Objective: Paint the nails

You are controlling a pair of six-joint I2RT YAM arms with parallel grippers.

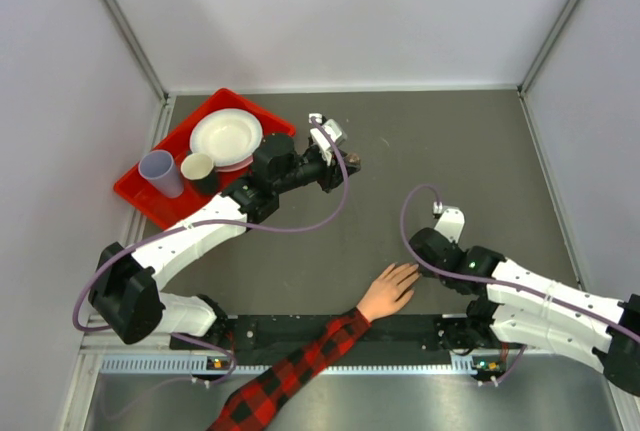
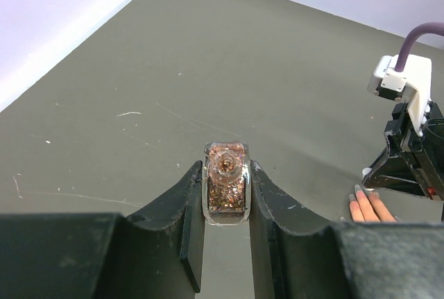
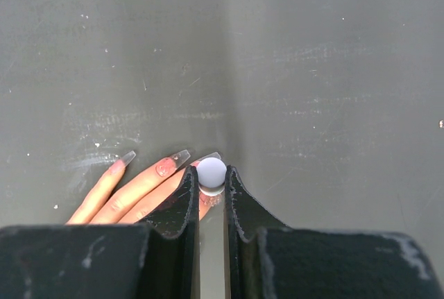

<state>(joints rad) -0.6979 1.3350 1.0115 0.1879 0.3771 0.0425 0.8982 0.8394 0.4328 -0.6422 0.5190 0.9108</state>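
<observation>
A peach-coloured hand (image 1: pixel 388 291) in a red-and-black plaid sleeve (image 1: pixel 300 366) lies flat near the table's front edge. Its long pale nails (image 3: pixel 180 157) point away from me; one shows pink glitter. My right gripper (image 3: pixel 211 181) is shut on a small round white brush cap (image 3: pixel 211 172) held right over a fingertip, which it partly hides. Out over the middle of the table, my left gripper (image 2: pixel 226 198) is shut on a clear bottle of copper glitter polish (image 2: pixel 226 184), uncapped and upright. In the top view the left gripper (image 1: pixel 348 161) hangs well apart from the hand.
A red tray (image 1: pixel 225 101) at the back left holds a white plate (image 1: pixel 226 136), a lilac cup (image 1: pixel 162 173) and a small beige cup (image 1: pixel 198 167). White walls enclose the grey table (image 1: pixel 450 141). The right arm (image 2: pixel 409 153) shows in the left wrist view.
</observation>
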